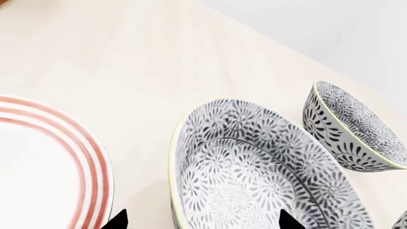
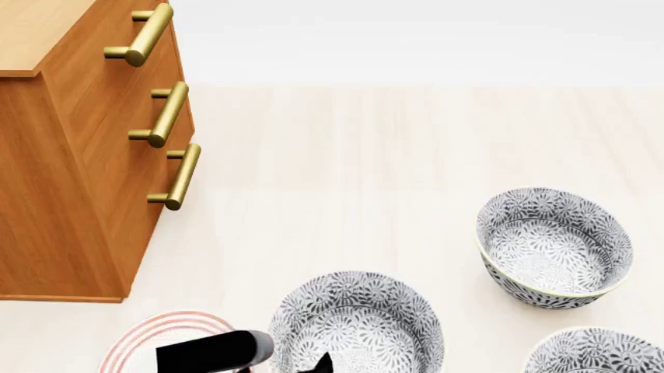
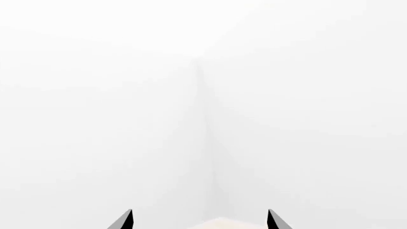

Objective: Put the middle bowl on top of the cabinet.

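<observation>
The middle bowl (image 2: 358, 326) is deep, with a grey-and-white floral pattern, and stands on the pale floor (image 2: 363, 171) between the plate and the other two bowls; it fills the left wrist view (image 1: 254, 167). My left gripper (image 1: 202, 220) is open and straddles its near rim, one fingertip (image 1: 117, 220) outside by the plate, the other (image 1: 286, 220) over the inside. In the head view only its dark body and one tip (image 2: 319, 364) show. The orange-brown cabinet (image 2: 73, 194) stands at the left, its tan top (image 2: 36, 31) bare where visible. My right gripper (image 3: 199, 220) is open, holding nothing, facing blank white.
A white plate with red rings (image 2: 171, 338) (image 1: 45, 171) lies just left of the middle bowl. Two identical bowls sit to the right, one farther off (image 2: 555, 245) (image 1: 353, 126) and one at the frame's lower edge (image 2: 596, 353). Three brass handles (image 2: 166, 115) jut from the cabinet front.
</observation>
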